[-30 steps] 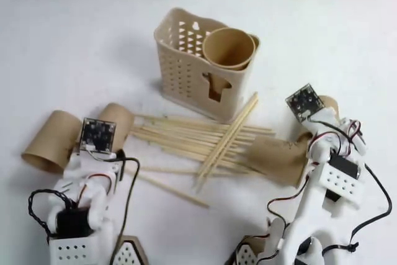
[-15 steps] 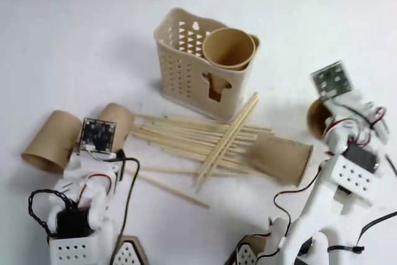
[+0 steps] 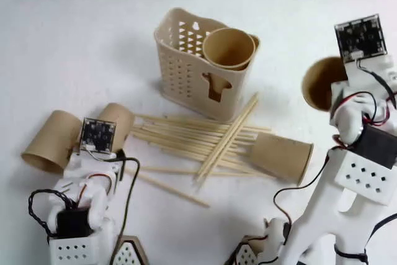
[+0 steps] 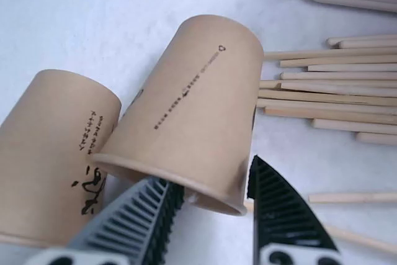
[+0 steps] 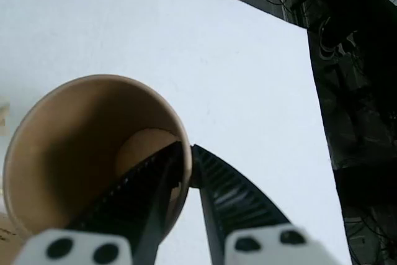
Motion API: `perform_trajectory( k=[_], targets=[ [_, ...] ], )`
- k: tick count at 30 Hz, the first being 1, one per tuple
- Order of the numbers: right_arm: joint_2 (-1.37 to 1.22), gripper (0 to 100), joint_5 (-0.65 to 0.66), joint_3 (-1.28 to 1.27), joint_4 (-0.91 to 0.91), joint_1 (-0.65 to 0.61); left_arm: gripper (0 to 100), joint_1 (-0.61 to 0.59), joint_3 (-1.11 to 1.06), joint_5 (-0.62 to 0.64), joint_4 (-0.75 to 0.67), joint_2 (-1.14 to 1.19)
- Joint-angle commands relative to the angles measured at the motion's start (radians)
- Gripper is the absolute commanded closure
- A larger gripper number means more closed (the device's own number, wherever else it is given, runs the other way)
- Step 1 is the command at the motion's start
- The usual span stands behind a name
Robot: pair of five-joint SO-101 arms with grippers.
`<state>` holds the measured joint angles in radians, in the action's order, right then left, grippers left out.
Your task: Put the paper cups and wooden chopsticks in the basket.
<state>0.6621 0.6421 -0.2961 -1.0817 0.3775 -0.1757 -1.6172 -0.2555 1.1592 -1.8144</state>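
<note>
Left pincer (image 4: 214, 181) jaws apart, straddling rim of lying cup (image 4: 192, 97); 2nd cup (image 4: 56, 147) just beside it. Chopsticks (image 3: 198, 141) piled on table (image 3: 74, 48), 3rd cup (image 3: 282, 156) lying at pile's end. Basket (image 3: 183, 66) behind pile holds upright cup (image 3: 228, 48). Right pincer (image 5: 188, 150) clamped on wall of raised cup (image 5: 74, 141).

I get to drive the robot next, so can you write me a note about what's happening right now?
Right gripper: jaws shut on the rim of the held cup, right of the basket.
Left gripper: jaws open around the rim of the nearer lying cup; a second lying cup is beside it.
Done: the stored cup stands in the basket.
Left: the held cup, both lying cups, a tipped cup right of the chopsticks, and all the chopsticks, which lie loose on the table.
</note>
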Motion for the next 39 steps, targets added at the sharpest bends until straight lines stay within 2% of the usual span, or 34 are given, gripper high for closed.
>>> perform_trajectory(
  k=[1,11,16,25,31,39],
  targets=[
    [0.033,97.8,-0.094,0.127,-0.053,-0.077,82,-0.008,0.006,0.003,-0.012,-0.010],
    [0.033,97.8,-0.296,0.259,-0.051,-0.308,82,-0.008,0.006,0.003,-0.012,-0.010],
    [0.031,97.8,-0.391,0.279,0.036,-0.406,82,-0.008,0.006,0.003,-0.012,-0.010],
    [-0.133,97.8,-0.463,0.361,0.101,-0.536,82,-0.008,0.006,0.003,-0.012,-0.010],
    [-0.334,97.8,-0.509,0.535,-0.028,-0.555,82,-0.008,0.006,0.003,-0.014,-0.010],
    [-0.550,97.8,-0.509,0.729,-0.231,-0.565,82,-0.008,0.006,0.003,-0.014,-0.010]
  ],
)
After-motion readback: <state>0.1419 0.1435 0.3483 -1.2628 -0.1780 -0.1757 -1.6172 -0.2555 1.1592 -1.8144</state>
